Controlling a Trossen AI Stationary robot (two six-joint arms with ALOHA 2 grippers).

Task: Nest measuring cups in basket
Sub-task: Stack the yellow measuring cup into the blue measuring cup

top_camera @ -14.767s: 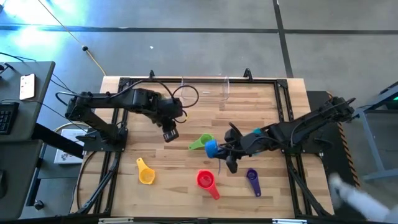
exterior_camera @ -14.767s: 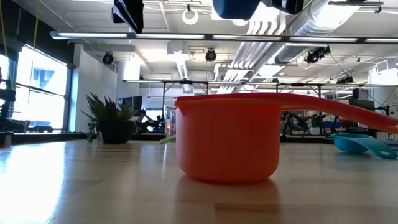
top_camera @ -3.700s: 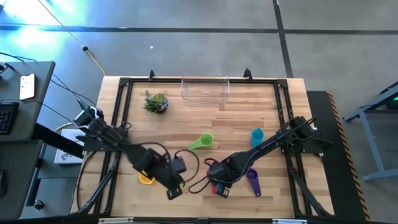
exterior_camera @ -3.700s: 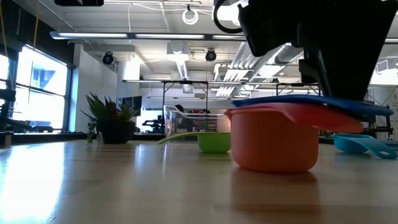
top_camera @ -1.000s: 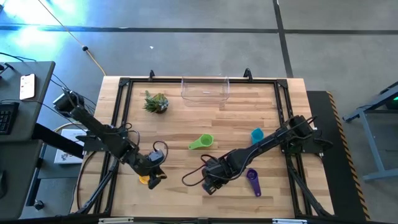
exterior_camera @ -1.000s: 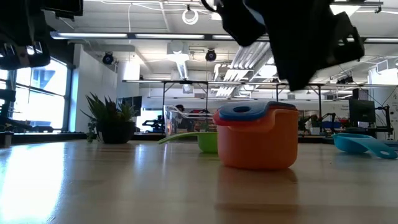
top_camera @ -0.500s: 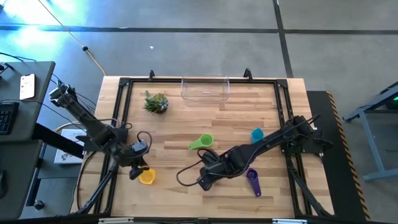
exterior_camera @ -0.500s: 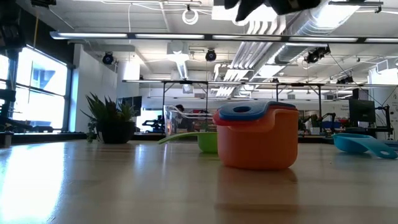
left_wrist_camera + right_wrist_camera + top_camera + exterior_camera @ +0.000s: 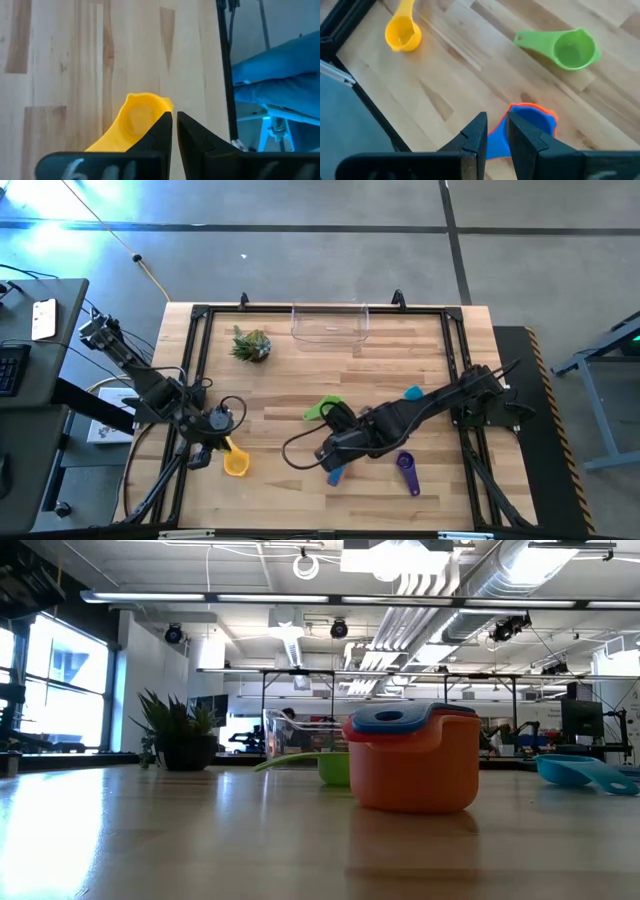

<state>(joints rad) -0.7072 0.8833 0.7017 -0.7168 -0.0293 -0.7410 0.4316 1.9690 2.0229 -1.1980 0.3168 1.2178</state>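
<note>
The left gripper [image 9: 200, 452] is hanging over the table's left edge, toward the front, just beside the yellow cup [image 9: 234, 461]; in the left wrist view its fingers [image 9: 161, 131] are pressed nearly together with only a sliver of gap and nothing between them, the yellow cup [image 9: 133, 121] lying just past the tips. The right gripper [image 9: 331, 452] is reaching in from the right side to the middle of the table [image 9: 300, 380], hovering above the blue cup [image 9: 530, 120], which is sitting nested in the red cup [image 9: 412, 770]; the right wrist view shows its jaws close together, a thin gap between them, holding nothing. In the high view only the blue handle [image 9: 333, 474] is poking out from under the arm. The green cup [image 9: 324, 407] is lying just behind that gripper, near the table's centre. The teal cup [image 9: 412, 393] is partly hidden by the right arm, toward the right edge, and the purple cup [image 9: 405, 469] is resting near the front right. The basket [image 9: 329, 323] is standing at the middle of the back edge, seemingly with no cups in it, though its clear walls make that hard to judge. The plant [image 9: 250, 344] is sitting at the back left.
</note>
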